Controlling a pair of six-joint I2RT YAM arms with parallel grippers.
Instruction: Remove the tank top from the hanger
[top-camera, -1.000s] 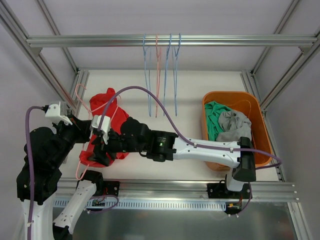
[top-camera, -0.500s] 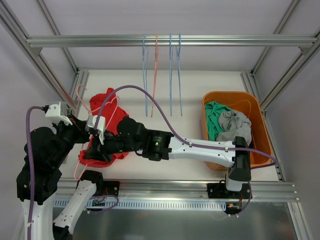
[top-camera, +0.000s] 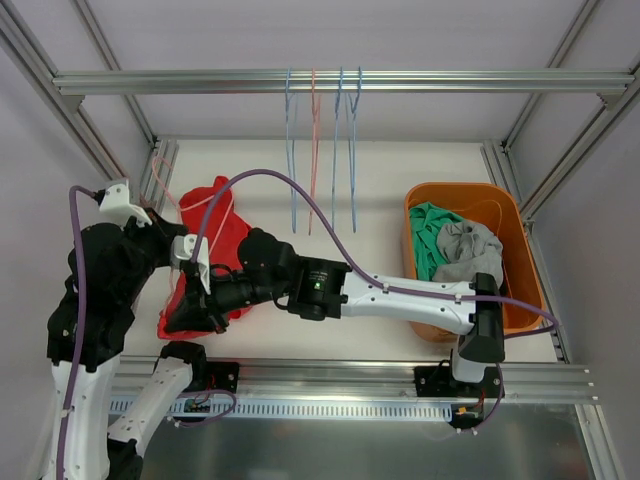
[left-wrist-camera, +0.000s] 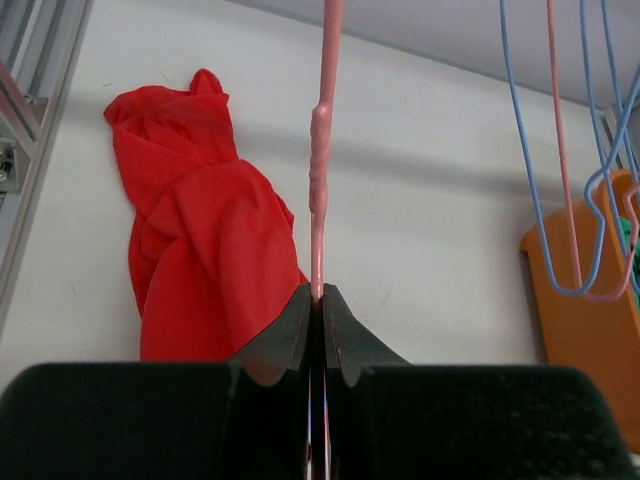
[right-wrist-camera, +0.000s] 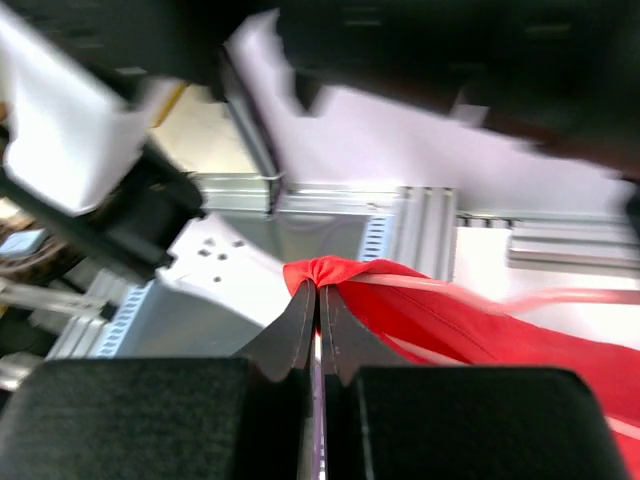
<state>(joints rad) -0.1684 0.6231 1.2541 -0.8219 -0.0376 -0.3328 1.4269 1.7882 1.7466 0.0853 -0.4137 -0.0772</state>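
Observation:
The red tank top (top-camera: 215, 240) lies bunched at the table's left side, still threaded on the pink hanger (top-camera: 170, 190), whose wire shows at its upper left. My left gripper (top-camera: 170, 240) is shut on the hanger's thin pink rod (left-wrist-camera: 322, 150), which runs straight up from the fingertips (left-wrist-camera: 320, 292). In that view the tank top (left-wrist-camera: 200, 250) sits on the white table to the left. My right gripper (right-wrist-camera: 318, 290) is shut on a pinched fold of the tank top (right-wrist-camera: 450, 310), with the pink hanger wire (right-wrist-camera: 560, 298) running off to the right. From above, the right gripper (top-camera: 182, 316) is at the garment's near-left end.
An orange basket (top-camera: 515, 215) with green and grey clothes stands at the right. Blue and pink hangers (top-camera: 320, 150) hang from the overhead rail (top-camera: 330, 80). Aluminium frame posts (top-camera: 150, 170) and the front rail (top-camera: 350, 375) close in the left and near sides.
The right gripper slid left along the tank top and shut on its near-left end. The left arm shifted slightly with the hanger still held.

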